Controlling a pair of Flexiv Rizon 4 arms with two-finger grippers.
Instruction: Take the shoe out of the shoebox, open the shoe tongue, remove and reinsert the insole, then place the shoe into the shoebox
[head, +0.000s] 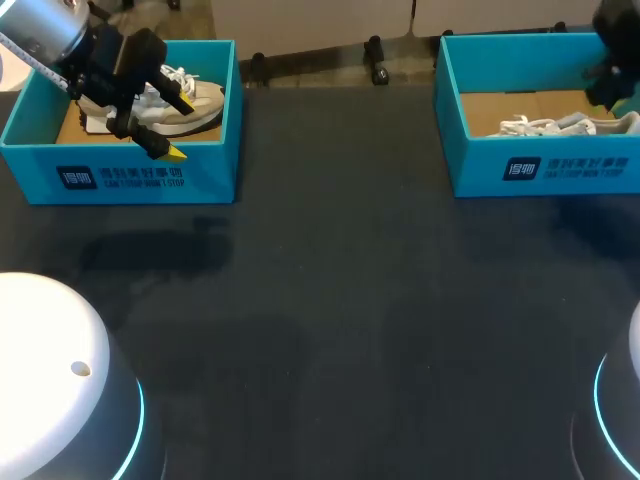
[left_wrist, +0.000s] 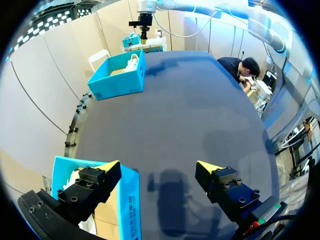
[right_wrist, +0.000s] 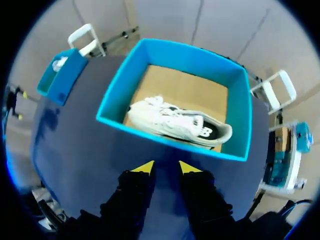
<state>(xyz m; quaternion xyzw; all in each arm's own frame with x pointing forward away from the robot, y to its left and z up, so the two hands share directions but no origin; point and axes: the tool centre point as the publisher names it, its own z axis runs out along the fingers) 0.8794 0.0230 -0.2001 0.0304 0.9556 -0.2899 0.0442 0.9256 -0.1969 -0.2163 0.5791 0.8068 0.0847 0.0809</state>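
A beige and white shoe (head: 185, 100) lies in the left blue shoebox (head: 120, 175). My left gripper (head: 180, 128) hangs over that box's front wall, open wide and empty. In the left wrist view the left gripper (left_wrist: 159, 166) has one finger over the box (left_wrist: 127, 200) and the other over the table. A white shoe (head: 560, 125) lies in the right blue shoebox (head: 540, 165), with my right arm (head: 612, 50) above its far right corner. Ahead of the right gripper (right_wrist: 165, 167) the white shoe (right_wrist: 175, 122) rests on its sole in the box (right_wrist: 165, 142). Its fingers stand narrowly open with nothing between them.
The dark table (head: 330, 260) stretches between the two boxes. The white round arm bases (head: 60, 390) fill the near corners. The right box (left_wrist: 117, 75) shows far ahead of the left gripper. The left box (right_wrist: 62, 75) shows far beyond the right one.
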